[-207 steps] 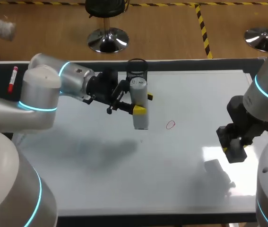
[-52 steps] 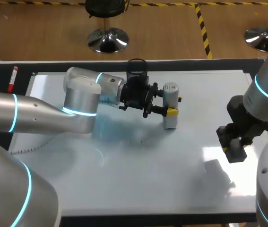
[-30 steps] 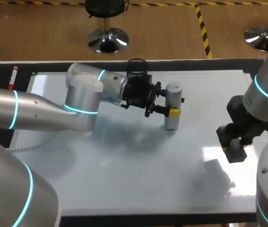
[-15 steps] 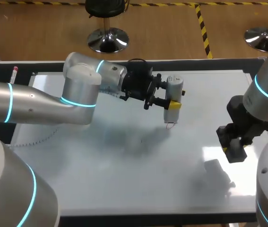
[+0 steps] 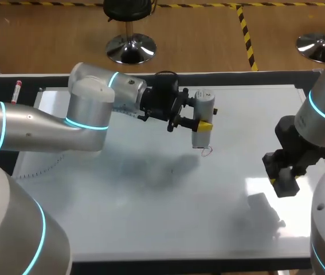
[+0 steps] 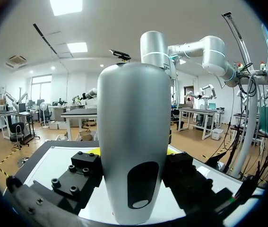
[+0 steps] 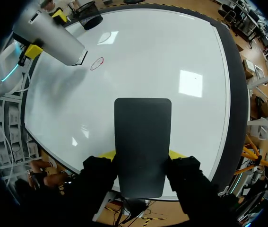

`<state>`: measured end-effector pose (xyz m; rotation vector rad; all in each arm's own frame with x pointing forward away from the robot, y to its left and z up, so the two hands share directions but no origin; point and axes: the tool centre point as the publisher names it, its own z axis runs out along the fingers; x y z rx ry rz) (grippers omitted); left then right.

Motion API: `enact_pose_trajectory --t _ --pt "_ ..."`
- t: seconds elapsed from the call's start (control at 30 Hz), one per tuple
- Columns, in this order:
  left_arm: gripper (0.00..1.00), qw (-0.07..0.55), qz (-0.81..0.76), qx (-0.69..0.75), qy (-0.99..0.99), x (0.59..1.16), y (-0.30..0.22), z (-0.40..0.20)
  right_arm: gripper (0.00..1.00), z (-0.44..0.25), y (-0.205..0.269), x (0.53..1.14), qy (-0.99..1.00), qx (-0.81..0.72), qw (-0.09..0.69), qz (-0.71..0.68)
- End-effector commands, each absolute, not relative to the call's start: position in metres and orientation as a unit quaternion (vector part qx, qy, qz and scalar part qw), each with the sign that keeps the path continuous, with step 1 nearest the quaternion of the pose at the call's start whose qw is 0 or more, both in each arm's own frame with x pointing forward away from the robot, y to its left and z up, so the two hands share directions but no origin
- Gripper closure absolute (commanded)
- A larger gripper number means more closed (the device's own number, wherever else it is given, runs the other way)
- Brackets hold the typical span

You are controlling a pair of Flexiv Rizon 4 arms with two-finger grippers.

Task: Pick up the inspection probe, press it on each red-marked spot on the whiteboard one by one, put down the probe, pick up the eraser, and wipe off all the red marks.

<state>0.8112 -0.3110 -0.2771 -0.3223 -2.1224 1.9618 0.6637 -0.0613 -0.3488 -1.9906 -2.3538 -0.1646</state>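
My left gripper (image 5: pixel 200 118) is shut on the grey cylindrical probe (image 5: pixel 203 121), holding it just above the whiteboard (image 5: pixel 151 206). The probe's lower end hangs a little above and beside a small red ring mark (image 5: pixel 207 151). In the left wrist view the probe (image 6: pixel 134 137) stands upright between the black fingers of the left gripper (image 6: pixel 133 187). My right gripper (image 5: pixel 285 179) hovers over the board's right side, shut on the dark flat eraser (image 5: pixel 288 185). From the right wrist, the eraser (image 7: pixel 142 142) juts ahead of the right gripper (image 7: pixel 141 158), with the red mark (image 7: pixel 97 63) and probe (image 7: pixel 53 38) far ahead.
A black mesh pen cup (image 5: pixel 166 81) stands at the board's far edge, right behind the left wrist. A red marker (image 5: pixel 16 91) lies on the dark table strip at the far left. The board's dark frame (image 5: pixel 208 264) runs along the near edge.
My left arm has carried the probe to the right, close to the red ring. The right arm and eraser have stayed still.
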Motion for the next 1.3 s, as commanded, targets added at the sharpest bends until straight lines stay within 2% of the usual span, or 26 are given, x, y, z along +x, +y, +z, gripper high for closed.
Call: enact_pose_trajectory --t 0.03,1.3 --pt "1.0 0.113 0.665 -0.109 -0.73 0.808 -0.298 -0.267 1.0 -0.348 -0.063 0.663 -0.763 -0.644 0.028 -0.055" --pt "1.0 0.056 0.673 -0.094 -0.732 0.807 -0.172 -0.242 1.0 -0.348 -0.063 0.663 -0.763 -0.644 0.028 -0.055"
